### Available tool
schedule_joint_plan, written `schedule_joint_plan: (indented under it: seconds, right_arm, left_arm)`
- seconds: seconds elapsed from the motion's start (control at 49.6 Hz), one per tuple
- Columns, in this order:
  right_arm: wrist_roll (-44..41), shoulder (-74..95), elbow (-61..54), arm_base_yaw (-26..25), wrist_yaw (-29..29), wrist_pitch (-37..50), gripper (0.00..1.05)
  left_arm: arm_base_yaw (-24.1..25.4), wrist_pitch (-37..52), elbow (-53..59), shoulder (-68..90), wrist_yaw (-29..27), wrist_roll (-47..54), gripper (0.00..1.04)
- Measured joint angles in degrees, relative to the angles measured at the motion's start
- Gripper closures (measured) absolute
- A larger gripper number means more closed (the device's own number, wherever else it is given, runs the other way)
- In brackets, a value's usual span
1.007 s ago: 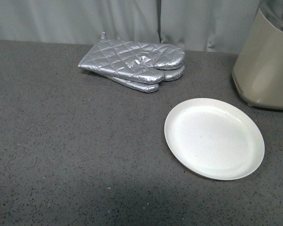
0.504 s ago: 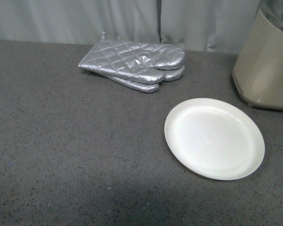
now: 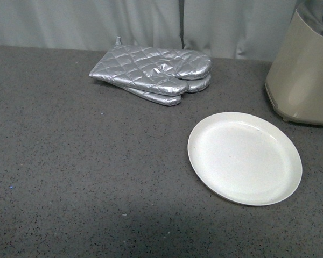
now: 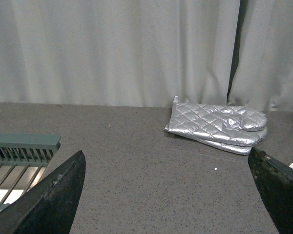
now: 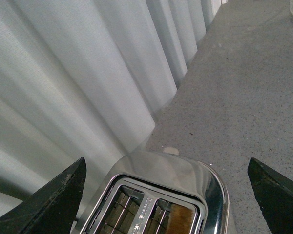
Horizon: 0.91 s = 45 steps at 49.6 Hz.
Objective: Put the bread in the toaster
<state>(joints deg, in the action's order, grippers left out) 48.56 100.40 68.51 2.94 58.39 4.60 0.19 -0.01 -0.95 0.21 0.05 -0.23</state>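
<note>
Left gripper (image 4: 166, 195): its two dark fingers stand far apart and hold nothing; it looks level across the grey counter (image 4: 136, 170) toward the curtain (image 4: 112, 48).
Right gripper (image 5: 166, 195): its fingers are also spread wide and empty; it hangs above the toaster (image 5: 161, 195) and looks down on the silver top.
Arms in front view: neither arm shows there.
Toaster: it stands at the far right of the counter, beige body (image 3: 304, 75), just beyond the plate (image 3: 244, 158).
Bread (image 5: 178, 222): a brown piece sits low inside the slot that is cut by the picture edge; the other slot shows only wire guides.
Plate: white, round, nothing lies on it.
Oven mitts (image 3: 153, 72): silver, quilted, stacked at the far middle, well apart from the toaster.
Rack (image 4: 19, 156): green-grey bars at the left edge in the left wrist view.
Writing: small marks lie between the slots, too small to read.
</note>
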Motion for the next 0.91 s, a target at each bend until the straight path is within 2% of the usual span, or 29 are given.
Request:
schedule_joint_plan:
  seconds: [0.121, 0.322, 0.443, 0.483, 0.504, 0.544, 0.564, 0.604, 0.645, 0.665, 0.725, 0.806, 0.906]
  right_arm:
    - [0.15, -0.63, -0.50, 0.46, -0.61, -0.90, 0.09]
    - [-6.12, -8.98, -8.28, 3.19, -4.66, 5.35, 0.09]
    - [-12.57, -22.51, -20.90, 9.14, -8.13, 9.05, 0.09]
    - [-18.38, -28.76, -28.30, 10.88, -16.72, 15.96, 0.16]
    - [-24.06, -32.89, -33.16, 12.31, -25.51, 21.16, 0.21]
    - [-30.47, -39.01, -39.60, 14.93, -31.76, 25.62, 0.28]
    - [-34.73, -44.37, -44.19, 17.44, -32.68, 25.62, 0.33]
    - [-40.15, -54.71, -51.89, 22.53, -30.67, 21.29, 0.42]
    - [-43.41, -66.10, -58.84, 26.97, -27.54, 13.46, 0.51]
    - [-44.35, -70.53, -61.33, 27.47, -28.09, 10.69, 0.55]
    - [-46.42, -85.72, -68.19, 24.17, -32.81, 2.91, 0.69]
    - [-47.25, -92.59, -68.17, 19.19, -38.07, -0.52, 0.80]
    - [-47.80, -98.92, -68.19, 9.35, -47.41, -3.39, 1.01]
  left_arm:
    - [0.00, 0.00, 0.00, 0.00, 0.00, 0.00, 0.07]
    - [0.00, 0.00, 0.00, 0.00, 0.02, 0.00, 0.07]
    - [0.00, 0.00, 0.00, 0.00, 0.00, 0.00, 0.07]
    - [0.00, 0.00, 0.00, 0.00, 0.02, 0.00, 0.07]
    - [0.00, 0.00, 0.00, 0.00, -0.02, 0.00, 0.07]
    - [0.00, 0.00, 0.00, 0.00, -0.13, 0.00, 0.07]
    - [0.00, 0.00, 0.00, 0.00, -0.04, 0.00, 0.07]
    - [0.00, 0.00, 0.00, 0.02, -0.02, 0.00, 0.07]
    - [0.00, 0.00, 0.00, -0.02, 0.00, 0.00, 0.07]
    - [0.00, 0.00, 0.00, -0.02, -0.02, 0.00, 0.07]
    - [0.00, 0.00, 0.00, -0.02, -0.09, 0.00, 0.07]
    - [0.00, 0.00, 0.00, -0.02, 0.15, 0.00, 0.07]
    - [0.00, 0.00, 0.00, -0.02, 0.11, 0.00, 0.07]
